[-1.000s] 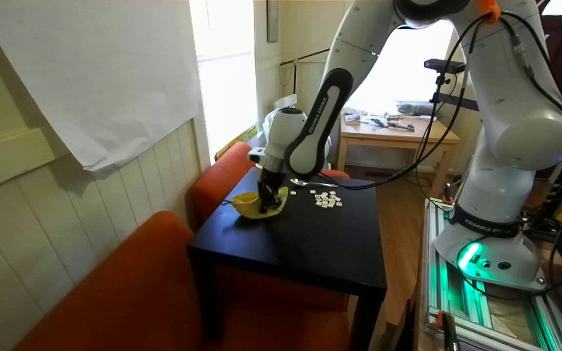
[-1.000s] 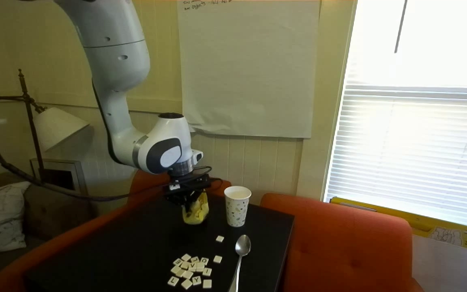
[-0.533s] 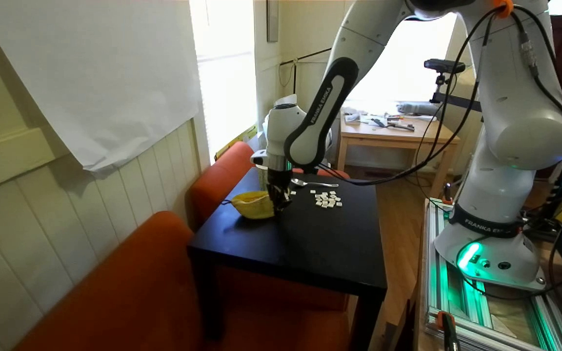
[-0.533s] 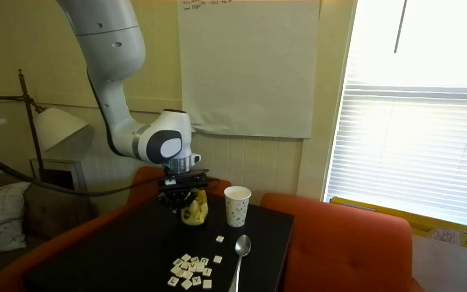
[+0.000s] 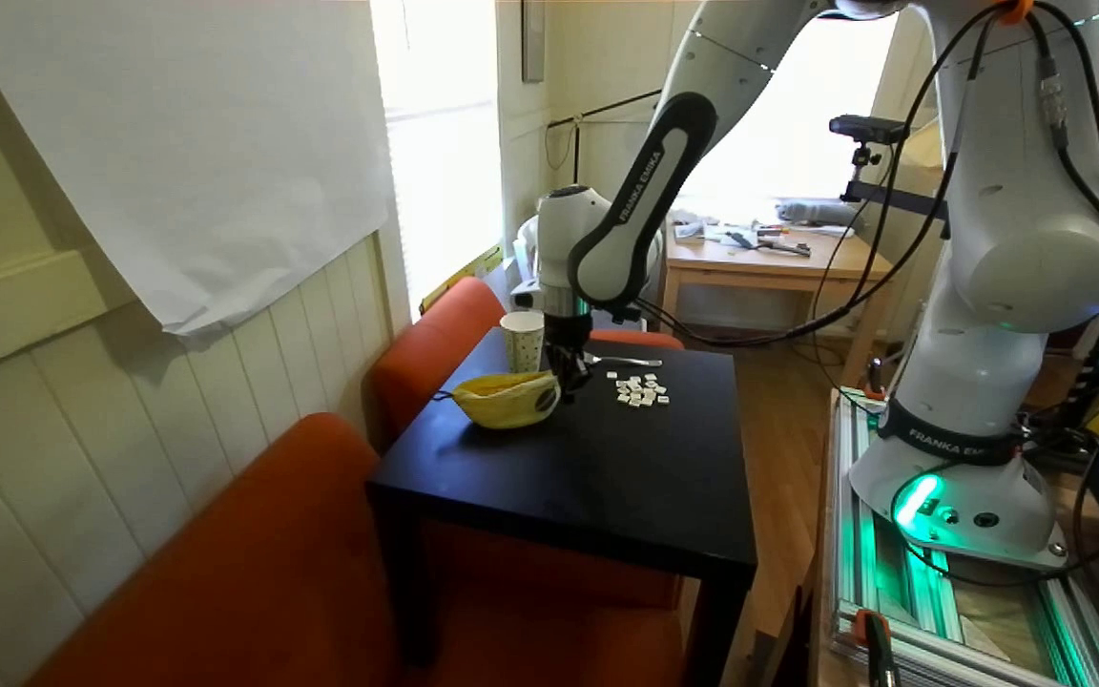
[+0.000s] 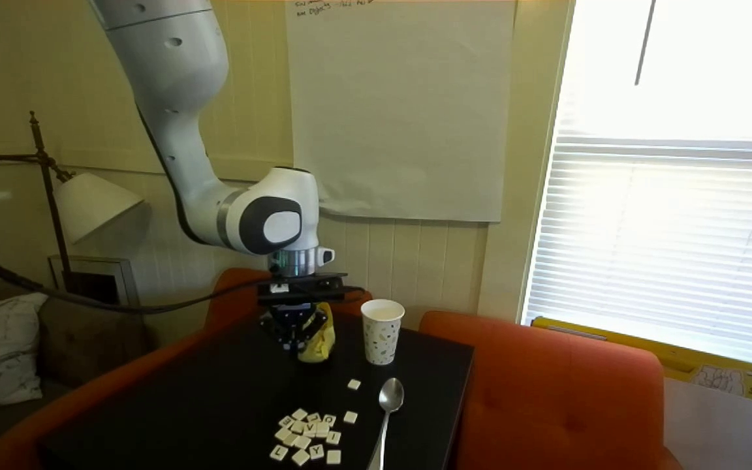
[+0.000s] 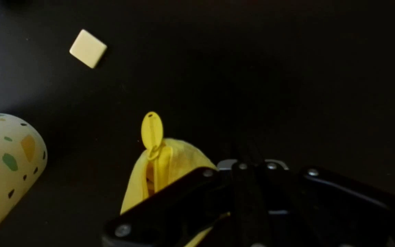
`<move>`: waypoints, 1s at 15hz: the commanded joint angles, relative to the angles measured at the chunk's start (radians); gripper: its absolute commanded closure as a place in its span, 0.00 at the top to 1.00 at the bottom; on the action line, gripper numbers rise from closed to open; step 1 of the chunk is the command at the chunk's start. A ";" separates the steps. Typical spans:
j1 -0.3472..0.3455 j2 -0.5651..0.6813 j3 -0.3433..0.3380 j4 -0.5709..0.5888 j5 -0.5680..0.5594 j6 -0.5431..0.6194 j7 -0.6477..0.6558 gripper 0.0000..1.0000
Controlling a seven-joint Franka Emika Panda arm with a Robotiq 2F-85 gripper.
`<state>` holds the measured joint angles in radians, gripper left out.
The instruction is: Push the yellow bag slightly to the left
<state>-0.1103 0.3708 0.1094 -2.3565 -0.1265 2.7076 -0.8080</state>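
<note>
Both halves of my black two-finger gripper [image 6: 294,344] are pressed together on nothing beside the curved yellow cloth bag [image 5: 502,405], likely to push, not grab.

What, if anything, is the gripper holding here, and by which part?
Nothing is held: the gripper is shut, with the yellow bag beside it, not between its jaws.

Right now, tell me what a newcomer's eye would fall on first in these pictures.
Probably the yellow bag, bright on the black table, with the dark gripper close by one end of it. In an exterior view, the green light glowing on the arm's base likely comes next. After that come the clustered letter tiles and the upright speckled cup on the same table.
</note>
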 commanded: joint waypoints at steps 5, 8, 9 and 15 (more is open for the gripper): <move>0.015 0.025 -0.004 -0.013 0.009 0.043 0.048 0.00; 0.009 0.051 0.020 -0.010 0.018 0.136 0.062 0.00; 0.013 0.062 0.020 -0.005 0.008 0.167 0.075 0.00; 0.057 0.114 -0.044 0.022 -0.087 0.329 0.131 0.00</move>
<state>-0.0851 0.4534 0.1077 -2.3600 -0.1465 2.9826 -0.7274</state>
